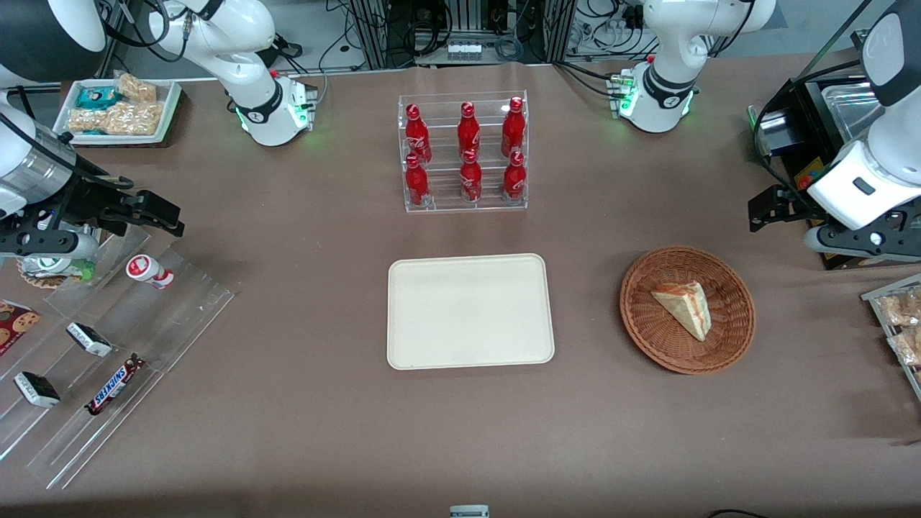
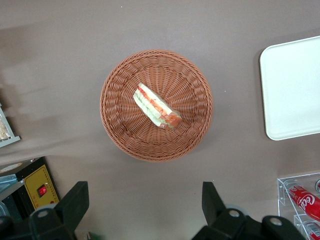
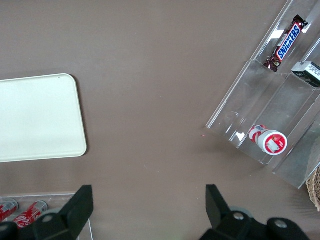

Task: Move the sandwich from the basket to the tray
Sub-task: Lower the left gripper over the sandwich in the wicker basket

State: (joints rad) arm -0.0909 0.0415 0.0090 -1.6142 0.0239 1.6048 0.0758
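Left wrist view: the black pincer (image 2: 145, 210) hangs wide open, empty, above bare brown surface (image 2: 60, 45) near the round reddish-brown wicker basket (image 2: 115, 125) holding the wrapped triangular sandwich (image 2: 156, 106).

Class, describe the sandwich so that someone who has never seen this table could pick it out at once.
Start at the flat cream rectangular plastic tray; toward the working arm's end of the table sits a round reddish-brown woven wicker basket. Inside lies the pale triangular sandwich wedge with orange and green filling, the basket's only content. The open left gripper hovers above, apart from it.
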